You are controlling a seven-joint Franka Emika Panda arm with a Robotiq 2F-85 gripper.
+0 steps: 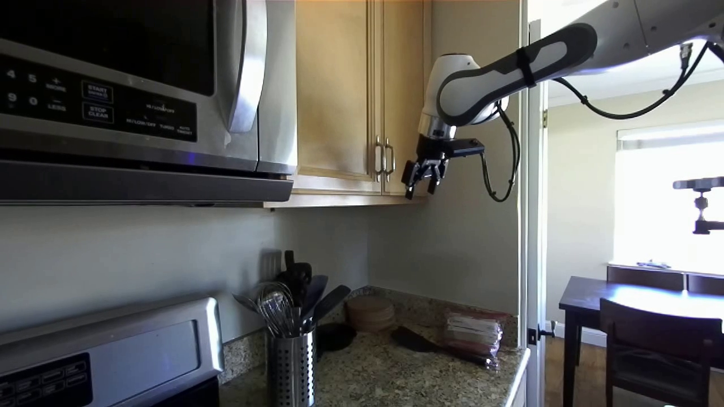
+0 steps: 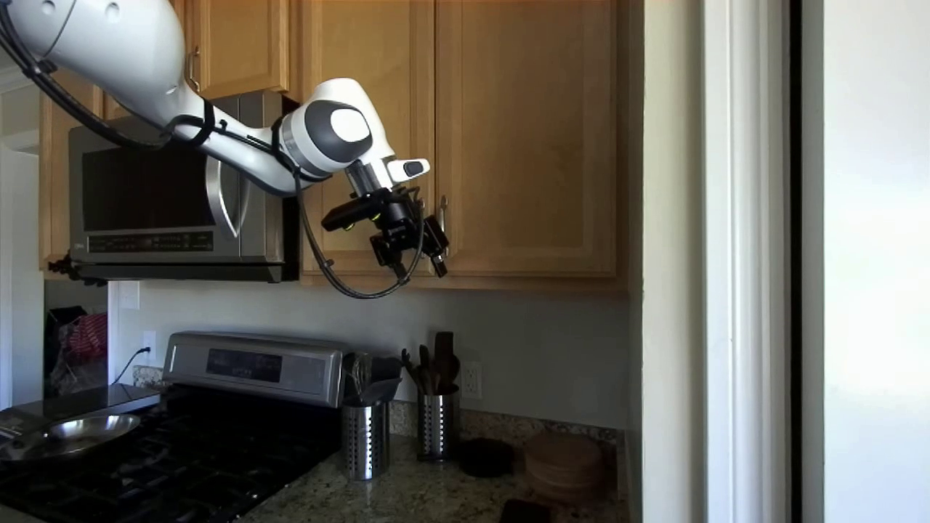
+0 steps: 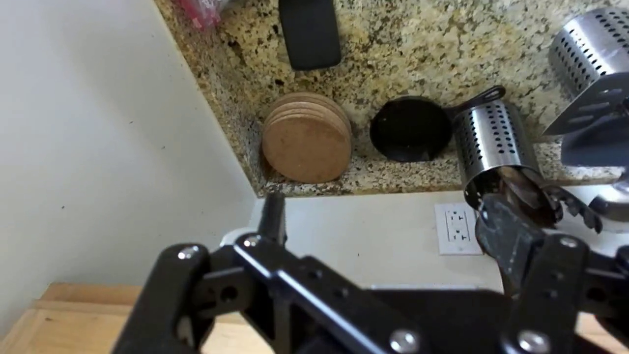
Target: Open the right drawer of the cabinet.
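Right cabinet door (image 2: 529, 138) stood closed; the jaws, spread near its handle (image 2: 444, 209), could catch the left handle (image 1: 382, 159) too, since both sat close together.

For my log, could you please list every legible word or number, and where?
On the microwave control panel:
"4"
"5"
"9"
"0"
"+ MORE"
"– LESS"
"START"
"STOP CLEAR"
"HI/LOW/OFF" (twice)
"TURBO"
"AUTO"
Too small or blurred: words beneath START and AUTO, range control panel labels, any print on plastic packet.
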